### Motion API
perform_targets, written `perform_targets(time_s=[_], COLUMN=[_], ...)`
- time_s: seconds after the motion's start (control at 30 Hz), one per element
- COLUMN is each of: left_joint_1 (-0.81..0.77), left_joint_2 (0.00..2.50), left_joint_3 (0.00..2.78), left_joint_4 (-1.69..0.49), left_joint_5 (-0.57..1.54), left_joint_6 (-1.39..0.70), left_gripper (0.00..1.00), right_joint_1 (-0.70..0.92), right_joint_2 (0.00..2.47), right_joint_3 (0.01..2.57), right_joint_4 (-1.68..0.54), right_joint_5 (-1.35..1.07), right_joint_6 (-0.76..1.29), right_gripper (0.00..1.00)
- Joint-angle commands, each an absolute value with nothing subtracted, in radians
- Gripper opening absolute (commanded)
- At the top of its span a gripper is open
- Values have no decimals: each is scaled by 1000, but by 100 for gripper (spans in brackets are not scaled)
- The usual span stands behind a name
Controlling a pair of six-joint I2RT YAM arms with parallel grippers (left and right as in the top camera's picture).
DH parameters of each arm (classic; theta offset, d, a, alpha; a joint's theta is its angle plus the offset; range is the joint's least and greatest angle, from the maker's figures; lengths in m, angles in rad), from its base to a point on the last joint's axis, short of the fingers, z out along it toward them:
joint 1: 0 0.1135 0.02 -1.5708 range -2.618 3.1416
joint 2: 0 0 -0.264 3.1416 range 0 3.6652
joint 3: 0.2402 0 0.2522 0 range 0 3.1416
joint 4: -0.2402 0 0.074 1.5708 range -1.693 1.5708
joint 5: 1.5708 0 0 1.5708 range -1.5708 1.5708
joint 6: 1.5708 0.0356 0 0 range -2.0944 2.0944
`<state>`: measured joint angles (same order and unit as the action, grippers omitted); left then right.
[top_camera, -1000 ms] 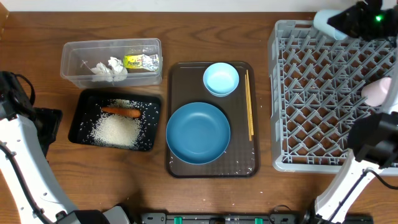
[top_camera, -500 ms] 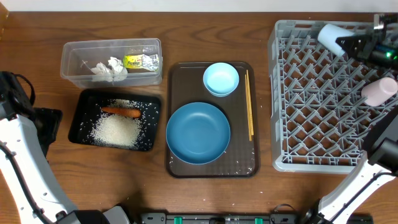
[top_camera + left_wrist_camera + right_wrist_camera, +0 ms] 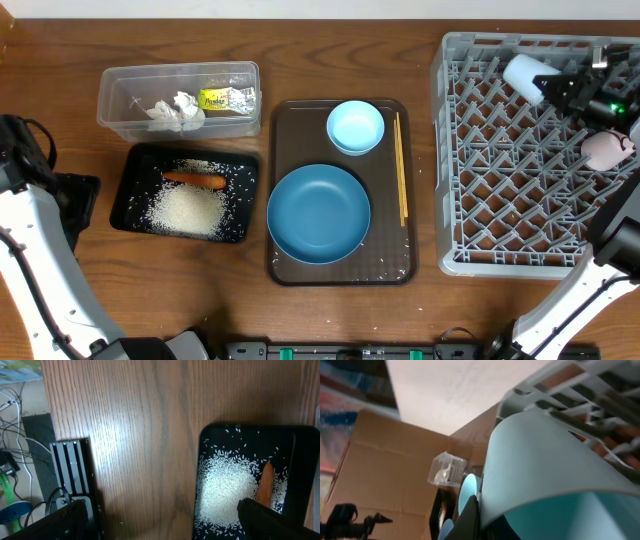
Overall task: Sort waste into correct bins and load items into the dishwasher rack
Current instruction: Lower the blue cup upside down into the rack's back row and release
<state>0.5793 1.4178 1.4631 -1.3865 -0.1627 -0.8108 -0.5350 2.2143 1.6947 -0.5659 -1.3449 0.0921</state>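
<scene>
1. While held on its side over the far side of the dishwasher rack, light-blue cup: right gripper closed tight on it.
2. Lying in the rack at its right edge: white-pinkish cup.
3. Jaws spread wide and empty: left gripper, above the table beside the black tray.

Grained wooden table, clear plastic box, glossy black tray, grey plastic lattice rack, smooth blue dish

The light-blue cup is running off the frame at five o'clock; a dark finger is covering the carrot's lower end.
</scene>
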Motion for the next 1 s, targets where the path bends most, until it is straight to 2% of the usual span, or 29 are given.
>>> perform_targets(time_s=[0.0, 0.7, 0.97], left_joint_1=[583, 583, 583], left_joint_2=[1422, 1422, 1422], left_joint_3=[1464, 1464, 1464], left_joint_4=[-1390, -1390, -1390], left_joint_5=[-168, -168, -168], left_joint_6=[-804, -804, -804], left_gripper=[98, 98, 98], right_joint_1=[-571, -542, -529], right_joint_2=[2210, 2210, 2211], right_joint_3=[1691, 1690, 1690], right_joint_4=[-565, -526, -543], right_joint_5=[-1336, -1308, -1195], right_joint_6=[146, 145, 164], right_gripper=[1, 1, 1])
